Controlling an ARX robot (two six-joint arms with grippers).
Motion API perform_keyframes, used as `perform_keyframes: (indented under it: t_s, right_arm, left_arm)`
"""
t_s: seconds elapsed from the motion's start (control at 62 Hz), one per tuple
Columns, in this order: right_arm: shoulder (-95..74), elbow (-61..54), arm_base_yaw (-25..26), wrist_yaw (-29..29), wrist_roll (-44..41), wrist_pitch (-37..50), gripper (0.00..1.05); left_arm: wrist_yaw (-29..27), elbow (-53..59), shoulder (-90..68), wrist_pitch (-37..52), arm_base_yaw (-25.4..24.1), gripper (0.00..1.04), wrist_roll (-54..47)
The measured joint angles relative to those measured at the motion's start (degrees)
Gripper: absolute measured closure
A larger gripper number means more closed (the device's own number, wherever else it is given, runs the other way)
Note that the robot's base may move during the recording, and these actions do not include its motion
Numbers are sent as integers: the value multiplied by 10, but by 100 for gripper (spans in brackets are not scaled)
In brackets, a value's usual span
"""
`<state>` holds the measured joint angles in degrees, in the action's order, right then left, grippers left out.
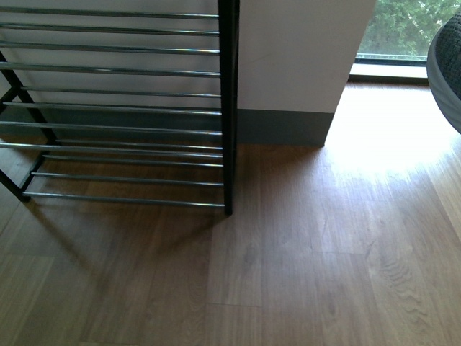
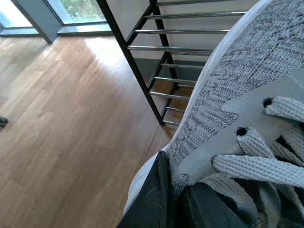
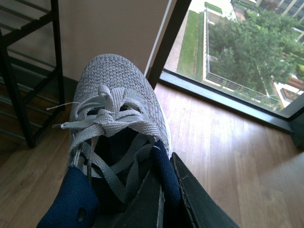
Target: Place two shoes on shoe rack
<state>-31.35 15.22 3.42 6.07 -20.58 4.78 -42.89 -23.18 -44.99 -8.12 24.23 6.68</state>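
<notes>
1. left tool (image 2: pixel 175 176): clamped on the side edge of a grey knit lace-up sneaker (image 2: pixel 247 71) with a white sole rim. The shoe is held above the wooden plank floor (image 2: pixel 71 118), close to the rack's end frame.
2. right tool (image 3: pixel 165 164): pinching the navy collar of a second grey knit sneaker (image 3: pixel 114 85). Grey laces are loose, toe points toward the white wall (image 3: pixel 109 28).
3. low shoe rack with black metal end frames and chrome rods (image 1: pixel 115 130): stands on the floor against the wall. Neither sneaker is on it yet.
</notes>
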Motion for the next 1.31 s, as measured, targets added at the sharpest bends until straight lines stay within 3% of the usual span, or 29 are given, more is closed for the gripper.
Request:
perform_keyframes:
  t_s: [1.306]
  right_arm:
    - [1,0,0,-1,0,0,104]
  left_arm:
    - [-4,0,2,-1,-1,103,1]
